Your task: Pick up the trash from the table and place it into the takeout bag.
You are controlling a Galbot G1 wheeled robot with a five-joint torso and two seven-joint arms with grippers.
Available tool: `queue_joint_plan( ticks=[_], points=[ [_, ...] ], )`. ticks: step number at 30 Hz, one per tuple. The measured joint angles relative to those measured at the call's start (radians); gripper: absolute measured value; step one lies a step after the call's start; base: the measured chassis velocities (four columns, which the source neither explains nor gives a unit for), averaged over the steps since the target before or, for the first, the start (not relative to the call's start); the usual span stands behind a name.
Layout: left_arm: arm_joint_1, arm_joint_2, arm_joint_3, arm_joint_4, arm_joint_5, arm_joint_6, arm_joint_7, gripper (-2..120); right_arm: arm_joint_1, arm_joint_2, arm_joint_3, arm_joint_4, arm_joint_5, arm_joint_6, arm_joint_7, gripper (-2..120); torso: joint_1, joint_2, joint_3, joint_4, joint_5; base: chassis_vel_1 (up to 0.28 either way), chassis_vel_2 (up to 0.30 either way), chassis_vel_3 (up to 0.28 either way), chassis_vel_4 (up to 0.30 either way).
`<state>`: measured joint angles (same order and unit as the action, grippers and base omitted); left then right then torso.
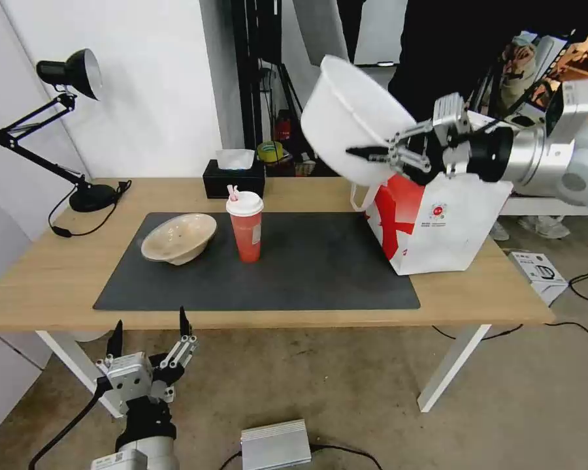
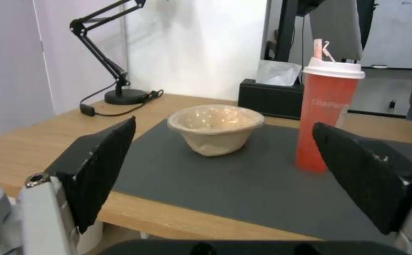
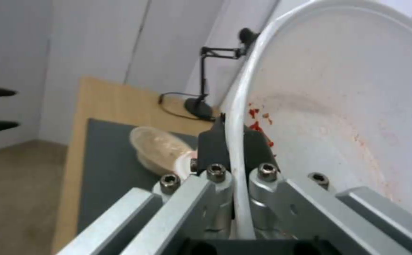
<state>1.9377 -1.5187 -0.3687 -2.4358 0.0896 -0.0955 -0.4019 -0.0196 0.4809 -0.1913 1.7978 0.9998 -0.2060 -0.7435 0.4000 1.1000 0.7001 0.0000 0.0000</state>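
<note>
Head view: the right end effector (image 1: 372, 153), upper right of the frame, is clamped on the rim of the tilted large white bowl (image 1: 349, 117), held above the takeout bag (image 1: 438, 219). On the counter (image 1: 39, 274), the beige pulp bowl (image 1: 178, 237) and red cup (image 1: 245, 225) stand left of center. The left end effector (image 1: 149, 333), lower left, has its fingers spread.

Left wrist view: spread pads (image 2: 104, 166) frame the pulp bowl (image 2: 215, 128) and cup (image 2: 328, 117).

Right wrist view: fingers (image 3: 211, 143) pinch the bowl's rim (image 3: 237, 141).
</note>
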Motion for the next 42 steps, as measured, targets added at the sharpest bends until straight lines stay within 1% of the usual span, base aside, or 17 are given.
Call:
queue_joint_plan(
  ticks=[1,5,7,16,19,29,34,36,42],
  points=[
    [0.0,0.0,0.0,0.0,0.0,0.0,0.0,100,0.0,0.0,0.0,0.0,0.0,0.0,0.0,0,0.0,0.0,0.0,0.0,0.0,0.0,0.0,0.0,0.0],
    [-0.004,0.001,0.0,0.006,-0.003,0.0,0.0,100,0.036,0.039,-0.014,-0.074,0.012,0.0,0.026,0,0.0,0.0,0.0,0.0001,-0.0001,0.0,0.0,0.0,0.0],
    [-0.005,0.002,0.0,0.01,-0.003,0.0,0.0,100,0.037,0.05,-0.014,-0.09,0.014,0.0,0.034,0,0.0,0.0,0.0,0.0001,-0.0001,0.0,0.0,0.0,0.0],
    [-0.011,0.003,0.0,0.017,-0.006,-0.001,-0.001,100,0.023,0.1,-0.002,-0.163,0.025,-0.006,0.09,0,0.0,0.0,0.0,0.0,0.0,0.0,0.0,0.0,0.0],
    [-0.012,0.008,-0.002,0.018,-0.008,-0.001,-0.001,100,0.012,0.118,0.007,-0.188,0.051,-0.012,0.116,0,0.0,0.0,0.0,0.0001,0.0,0.0,0.0,0.0,0.0],
    [-0.007,0.021,-0.007,0.005,-0.01,-0.001,-0.001,100,-0.052,0.142,0.041,-0.213,0.066,-0.027,0.168,0,0.0,0.0,0.0,0.0,0.0,0.0,0.0,0.0,0.0],
    [-0.009,0.023,-0.008,0.007,-0.012,-0.001,-0.002,100,-0.085,0.154,0.062,-0.228,0.114,-0.042,0.2,0,0.0,0.0,0.0,0.0001,0.0,0.0,0.0,0.0,0.0],
    [-0.011,0.026,-0.006,0.012,-0.013,-0.001,-0.002,100,-0.118,0.16,0.085,-0.243,0.134,-0.046,0.213,0,0.0,0.0,0.0,0.0001,0.0001,0.0,0.0,0.0,0.0],
    [-0.019,0.034,-0.004,0.022,-0.03,0.001,-0.003,100,-0.144,0.157,0.103,-0.261,0.135,-0.046,0.216,0,0.0,0.0,0.0,0.0,0.0,0.0,0.0,0.0,0.0]
  ],
)
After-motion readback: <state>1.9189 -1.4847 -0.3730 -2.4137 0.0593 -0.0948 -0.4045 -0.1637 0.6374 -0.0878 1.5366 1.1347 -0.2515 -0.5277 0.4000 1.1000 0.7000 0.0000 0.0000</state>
